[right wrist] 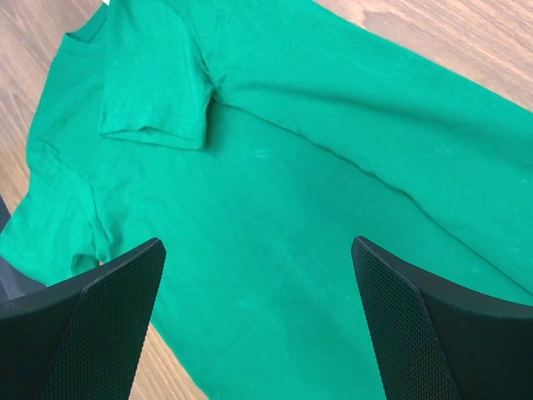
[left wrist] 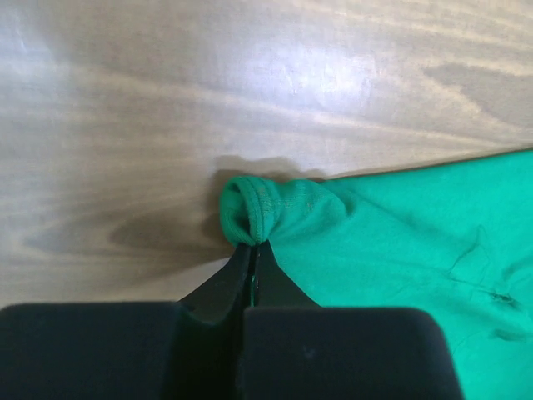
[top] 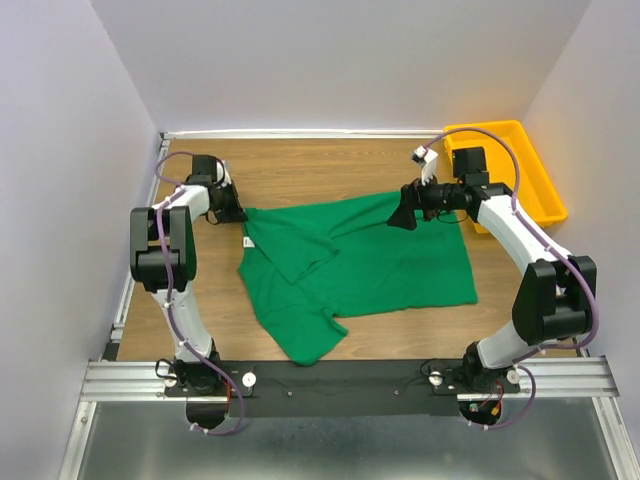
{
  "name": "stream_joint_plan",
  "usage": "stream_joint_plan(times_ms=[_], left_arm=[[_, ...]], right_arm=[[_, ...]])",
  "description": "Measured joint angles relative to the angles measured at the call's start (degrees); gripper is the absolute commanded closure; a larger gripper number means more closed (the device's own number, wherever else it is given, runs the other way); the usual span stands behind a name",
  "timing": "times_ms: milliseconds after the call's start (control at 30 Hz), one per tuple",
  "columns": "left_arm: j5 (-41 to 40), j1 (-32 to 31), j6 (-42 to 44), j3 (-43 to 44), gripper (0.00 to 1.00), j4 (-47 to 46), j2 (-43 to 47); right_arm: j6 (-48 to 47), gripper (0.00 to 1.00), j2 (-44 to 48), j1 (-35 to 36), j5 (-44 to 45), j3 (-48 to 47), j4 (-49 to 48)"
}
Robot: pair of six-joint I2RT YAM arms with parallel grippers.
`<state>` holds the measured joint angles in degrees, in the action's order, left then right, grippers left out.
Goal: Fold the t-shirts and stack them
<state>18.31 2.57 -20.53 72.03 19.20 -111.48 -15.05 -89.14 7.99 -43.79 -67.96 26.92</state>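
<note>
The left fingers [left wrist: 252, 252] were clenched tight on a small bunched fold of hem at the edge of the green t-shirt [left wrist: 416, 242], the pinched cloth rolled into a little lump just beyond their tips. Around that lump lay bare wooden counter [left wrist: 250, 83], filling the upper and left parts of the wrist frame, while the rest of the fabric ran off to the right. In the overhead frame the left fingers [top: 238, 211] sat at the upper left corner of the garment; it was probably a shoulder or sleeve edge, though the view was too tight to be sure.

The right fingers [top: 404, 214] stood spread wide and grasped nothing. In their own wrist view one finger [right wrist: 108, 325] showed at the lower left and the other at the lower right, with the t-shirt [right wrist: 275, 192] lying below and between them. A short sleeve [right wrist: 154, 92] lay folded inward at the upper left of that frame.

From above, the t-shirt [top: 380, 265] lay mostly flat in the middle of the counter [top: 320, 165], one sleeve trailing toward the lower centre. A small white label [top: 248, 241] showed near its left edge. A yellow tray [top: 483, 127] sat at the upper right, close to the cloth.
</note>
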Motion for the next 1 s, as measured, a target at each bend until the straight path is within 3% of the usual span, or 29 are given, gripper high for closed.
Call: stream_joint_plan(times_ms=[267,433,567,767,1000], left_arm=[[-0.6,2.3,0.9,19.3,1.0,8.4,-11.4],[-1.2,3.4,1.3,33.3,1.0,13.5,-20.0],[-1.5,4.0,1.3,42.1,0.98,17.2,-25.0],[-1.7,5.7,1.2,46.6,0.98,19.8,-27.3],[-1.7,7.9,1.2,46.6,0.98,20.4,-27.3]], right_arm=[[0.0,0.0,-1.7,-0.2,1.7,-0.4,0.0],[1.3,0.01,-7.1,-0.3,9.4,-3.7,0.4],[5.2,0.13,-14.8,-1.6,17.2,-10.3,0.3],[11.2,0.19,-25.2,-4.8,28.0,-20.7,0.4],[15.6,0.22,-34.7,-5.9,32.2,-29.7,-0.2]])
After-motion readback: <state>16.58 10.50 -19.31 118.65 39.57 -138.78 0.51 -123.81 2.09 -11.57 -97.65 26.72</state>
